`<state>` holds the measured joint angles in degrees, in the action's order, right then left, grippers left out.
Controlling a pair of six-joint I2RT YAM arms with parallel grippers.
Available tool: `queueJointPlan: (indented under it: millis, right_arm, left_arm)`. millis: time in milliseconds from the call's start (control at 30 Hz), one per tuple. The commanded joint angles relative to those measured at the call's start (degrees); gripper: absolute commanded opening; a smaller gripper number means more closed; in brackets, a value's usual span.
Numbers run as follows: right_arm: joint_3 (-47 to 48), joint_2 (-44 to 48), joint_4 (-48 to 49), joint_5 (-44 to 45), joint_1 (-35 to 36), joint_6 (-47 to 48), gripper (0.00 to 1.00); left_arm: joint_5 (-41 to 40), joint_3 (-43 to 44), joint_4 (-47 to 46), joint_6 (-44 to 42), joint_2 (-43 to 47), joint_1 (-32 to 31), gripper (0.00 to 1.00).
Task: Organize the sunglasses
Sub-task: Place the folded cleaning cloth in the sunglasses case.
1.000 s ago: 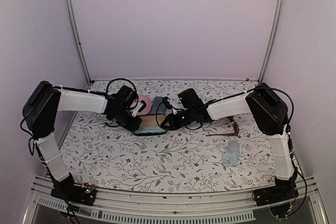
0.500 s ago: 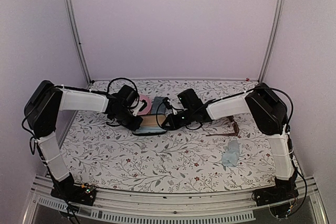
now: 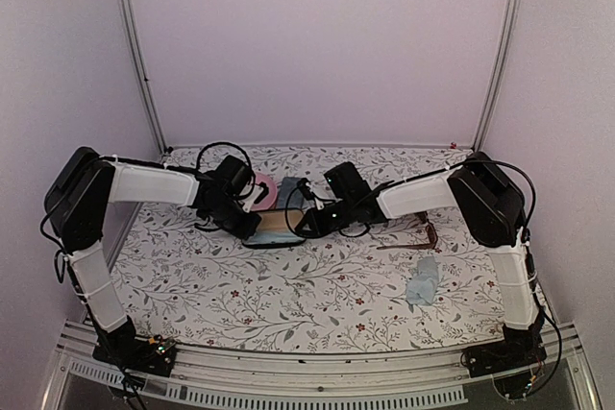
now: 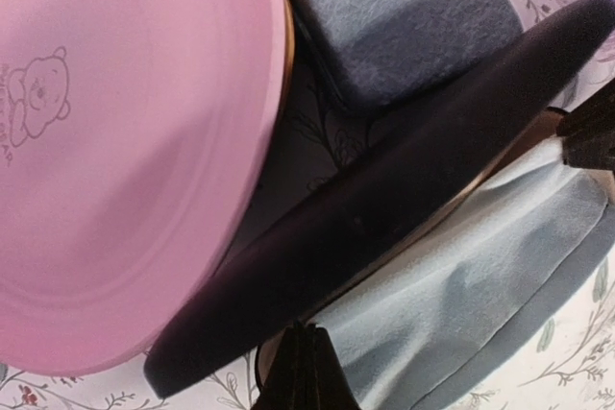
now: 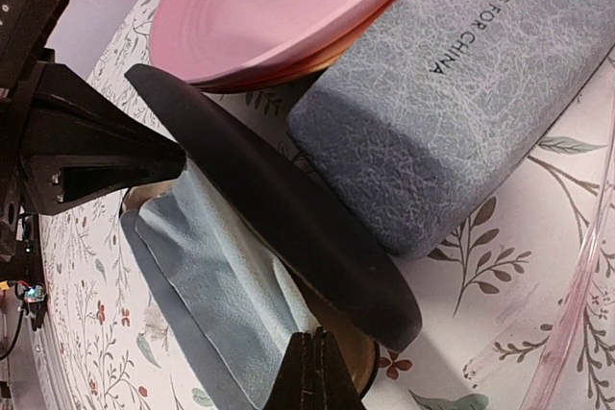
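Note:
The reddish-brown sunglasses (image 3: 421, 235) lie on the table in front of the right forearm, away from both grippers. A pale pinkish translucent frame (image 5: 580, 280) shows only at the right edge of the right wrist view. Between the grippers sits the black oval case, its lid (image 4: 384, 194) (image 5: 279, 204) raised over a tan base (image 3: 275, 226) holding a light blue cloth (image 4: 466, 304) (image 5: 216, 280). My left gripper (image 4: 300, 335) (image 3: 252, 225) is shut at the case's left end. At the case's right end my right gripper (image 5: 314, 339) (image 3: 304, 225) is also shut. Both hold the light blue cloth's edge.
A pink round case (image 3: 265, 189) (image 4: 125, 141) (image 5: 279, 2) and a grey-blue rectangular case (image 3: 291, 189) (image 4: 394, 16) (image 5: 452, 93) stand just behind the black case. A second light blue cloth (image 3: 423, 281) lies near the front right. Metal posts flank the floral table.
The left arm has shifted very slightly near the case. Both grippers stay shut at the case's ends.

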<state>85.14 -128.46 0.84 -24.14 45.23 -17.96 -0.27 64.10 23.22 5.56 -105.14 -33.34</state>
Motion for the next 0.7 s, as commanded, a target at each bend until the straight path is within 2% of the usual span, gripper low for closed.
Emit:
queueJointPlan:
  millis: [0, 433, 667]
  right_arm:
    - [1.7, -1.6, -0.3, -0.5, -0.4, 0.6, 0.0]
    - [2.0, -1.8, -0.8, -0.5, -0.4, 0.6, 0.02]
    - [2.0, -1.2, -1.2, -0.4, -0.4, 0.9, 0.09]
  left_arm:
    - [-1.2, 1.3, -0.1, -0.7, -0.9, 0.7, 0.0]
    - [-0.8, 1.4, 0.2, -0.8, -1.2, 0.7, 0.0]
    - [-0.8, 0.6, 0.1, 0.2, 0.3, 0.7, 0.04]
